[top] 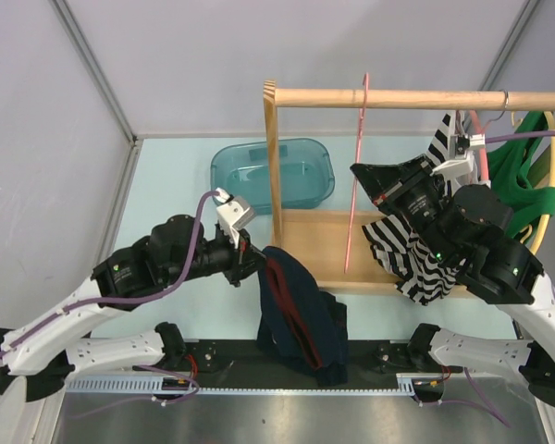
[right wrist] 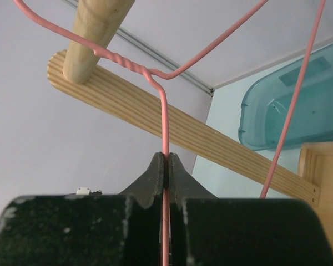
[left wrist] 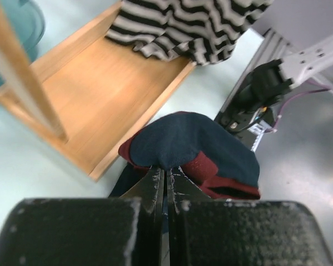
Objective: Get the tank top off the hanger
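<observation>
My left gripper (left wrist: 165, 180) is clamped tight on the navy, red-trimmed tank top (top: 296, 319), which droops at the bench's near edge. My right gripper (right wrist: 166, 163) pinches the pink hanger (right wrist: 163, 111) wire just below the rod (top: 398, 97). A striped garment (top: 416, 264) sags into the rack's wooden tray (top: 314, 240). The teal tub (top: 268, 143) behind shows only its own floor, as far as I can tell.

The table (top: 166, 185) was pale blue. Plain light grey walls (top: 37, 111) stood at the back and the left side, with a metal bar (top: 92, 69) in the corner. A wooden rack (top: 314, 245) stood on the table, beside a blue-green tub (top: 250, 176). The light was even.
</observation>
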`<action>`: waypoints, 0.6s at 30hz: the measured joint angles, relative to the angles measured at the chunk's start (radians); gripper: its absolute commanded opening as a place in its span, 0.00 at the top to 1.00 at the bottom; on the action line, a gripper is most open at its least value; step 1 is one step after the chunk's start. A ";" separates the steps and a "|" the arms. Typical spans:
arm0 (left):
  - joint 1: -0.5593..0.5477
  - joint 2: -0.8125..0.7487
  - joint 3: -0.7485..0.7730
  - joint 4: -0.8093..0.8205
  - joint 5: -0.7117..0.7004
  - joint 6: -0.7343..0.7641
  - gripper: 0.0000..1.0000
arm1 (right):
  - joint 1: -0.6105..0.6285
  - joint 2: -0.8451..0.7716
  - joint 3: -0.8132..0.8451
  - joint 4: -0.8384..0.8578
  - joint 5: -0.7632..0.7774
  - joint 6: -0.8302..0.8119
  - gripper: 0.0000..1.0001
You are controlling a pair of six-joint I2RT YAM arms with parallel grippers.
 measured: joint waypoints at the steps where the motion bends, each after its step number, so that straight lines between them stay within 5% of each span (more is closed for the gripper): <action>1: 0.011 -0.003 0.000 -0.015 -0.004 -0.001 1.00 | 0.000 -0.001 0.000 -0.001 0.003 -0.002 1.00; 9: 0.252 -0.020 0.049 -0.183 -0.126 -0.037 1.00 | -0.004 -0.045 -0.049 -0.016 0.012 -0.003 1.00; 18: 0.593 0.113 0.422 -0.283 -0.206 -0.002 1.00 | -0.013 -0.054 -0.089 -0.024 0.017 -0.002 1.00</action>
